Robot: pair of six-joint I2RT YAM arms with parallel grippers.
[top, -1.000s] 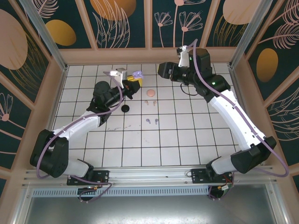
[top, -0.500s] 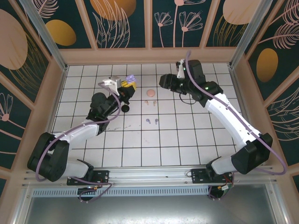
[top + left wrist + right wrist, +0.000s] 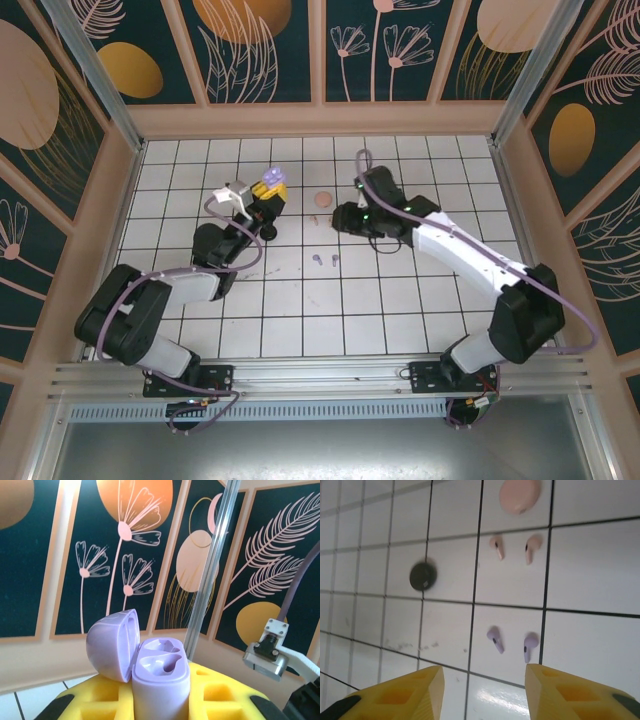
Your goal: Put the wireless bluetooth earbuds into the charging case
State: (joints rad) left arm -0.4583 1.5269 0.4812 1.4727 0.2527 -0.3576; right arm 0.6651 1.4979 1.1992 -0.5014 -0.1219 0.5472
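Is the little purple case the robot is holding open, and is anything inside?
Open and empty: the lilac case has its lid swung back, both wells bare. The lilac earbuds lie on the tiles.

Left tool [image 3: 271,189] upturned, clamped — right tool [image 3: 482,682] downturned, jaws apart.

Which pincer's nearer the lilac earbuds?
Right. The right pincer hovers open close by the lilac earbuds; the left pincer, gripping the open lilac case, is farther off to their left.
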